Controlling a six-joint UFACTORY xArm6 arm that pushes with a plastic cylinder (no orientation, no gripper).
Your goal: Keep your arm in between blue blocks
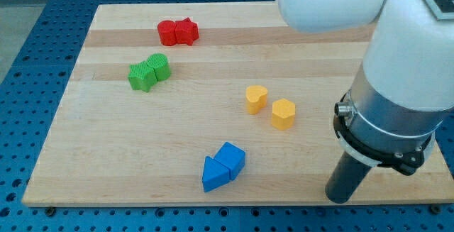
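Near the board's bottom edge, the blue triangle [213, 175] and blue cube [230, 157] sit touching, no gap between them. Over by the bottom-right corner, my tip [339, 198] rests well apart, holding nothing; the wedging-in looks not yet started.

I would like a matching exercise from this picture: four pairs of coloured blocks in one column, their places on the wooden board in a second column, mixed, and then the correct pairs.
Column one:
1. pair of red blocks
2. pair of green blocks
3. pair of yellow blocks
4. pair of blue blocks

Column two:
A. near the view's bottom, left of my tip
B. nearest the view's top
C. middle of the wooden board, blocks apart
D. the view's left, below the red ones

Pairs: 1-B, 2-D, 3-C, 4-A
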